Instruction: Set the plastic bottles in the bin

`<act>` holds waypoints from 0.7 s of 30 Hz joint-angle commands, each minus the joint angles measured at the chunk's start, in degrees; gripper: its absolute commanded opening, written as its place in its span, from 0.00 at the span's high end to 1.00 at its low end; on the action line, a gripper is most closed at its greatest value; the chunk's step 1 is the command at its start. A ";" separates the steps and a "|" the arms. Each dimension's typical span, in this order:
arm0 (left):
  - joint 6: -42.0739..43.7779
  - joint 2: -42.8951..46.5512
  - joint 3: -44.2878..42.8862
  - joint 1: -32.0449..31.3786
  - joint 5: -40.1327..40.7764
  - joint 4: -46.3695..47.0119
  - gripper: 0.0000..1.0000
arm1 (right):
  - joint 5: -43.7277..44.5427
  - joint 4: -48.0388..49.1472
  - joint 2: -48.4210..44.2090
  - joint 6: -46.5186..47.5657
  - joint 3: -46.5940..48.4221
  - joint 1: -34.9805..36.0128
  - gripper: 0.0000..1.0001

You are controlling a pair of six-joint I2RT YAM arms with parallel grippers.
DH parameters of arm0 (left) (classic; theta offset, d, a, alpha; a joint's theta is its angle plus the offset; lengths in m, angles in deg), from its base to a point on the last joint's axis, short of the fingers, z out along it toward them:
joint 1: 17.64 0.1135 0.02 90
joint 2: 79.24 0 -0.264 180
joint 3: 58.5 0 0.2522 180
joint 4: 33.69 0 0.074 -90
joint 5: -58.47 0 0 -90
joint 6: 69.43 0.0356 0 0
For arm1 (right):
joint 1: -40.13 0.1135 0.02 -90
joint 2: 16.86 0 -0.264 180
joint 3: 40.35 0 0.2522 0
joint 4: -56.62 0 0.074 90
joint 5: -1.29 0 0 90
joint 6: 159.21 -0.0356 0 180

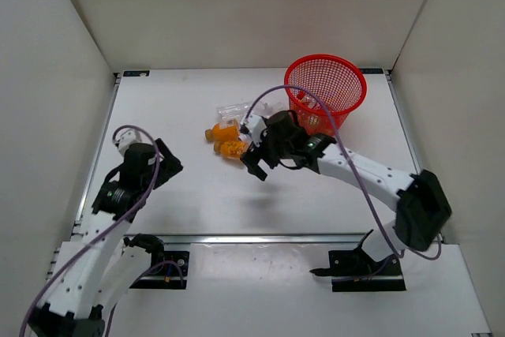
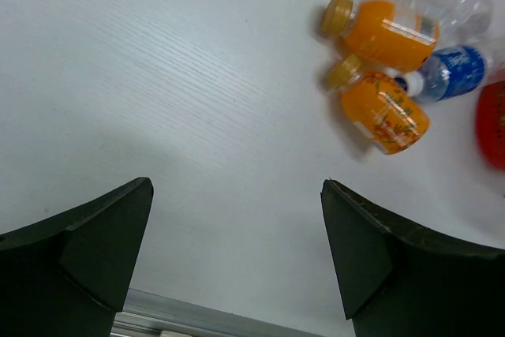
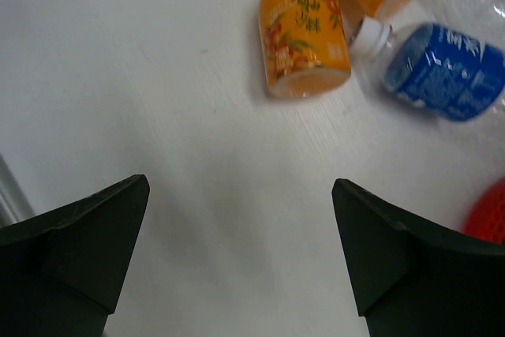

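1. White tabletop (image 1: 197,203), boxed in by pale walls (image 1: 47,76), is filling the overhead view.
2. Several plastic bottles are lying in a loose cluster toward 12 o'clock of the table's middle. One orange bottle (image 1: 222,131) is lying with a second orange bottle (image 1: 232,148) just at its 5 o'clock. A clear bottle (image 1: 233,109) is at their 12 o'clock, and a blue-labelled bottle (image 3: 446,69) is beside them.
3. At 2 o'clock of the cluster, the red mesh bin (image 1: 331,84) is standing near the far right corner.
4. Just at 5 o'clock of the orange pair, the right gripper (image 1: 254,165) is hovering, jaws spread wide and empty.
5. Well apart at 8 o'clock, the left gripper (image 1: 170,159) is hanging, jaws equally wide and empty.
6. Judging by this, a pick is being lined up. The right arm is needing to advance, straddle the nearer orange bottle, and close.
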 commanded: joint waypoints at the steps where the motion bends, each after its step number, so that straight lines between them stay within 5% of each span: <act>1: -2.80 7.10 1.07 1.67 1.10 -5.68 0.01 | -3.67 7.16 7.55 4.62 5.75 1.02 0.01; 14: 0.97 7.12 0.90 0.79 -2.76 -6.39 0.01 | -2.19 6.89 30.24 8.68 21.17 -0.56 0.02; 21: 2.64 5.37 -0.08 1.23 -2.13 -5.69 0.02 | -2.18 11.64 31.03 6.57 16.24 0.49 0.30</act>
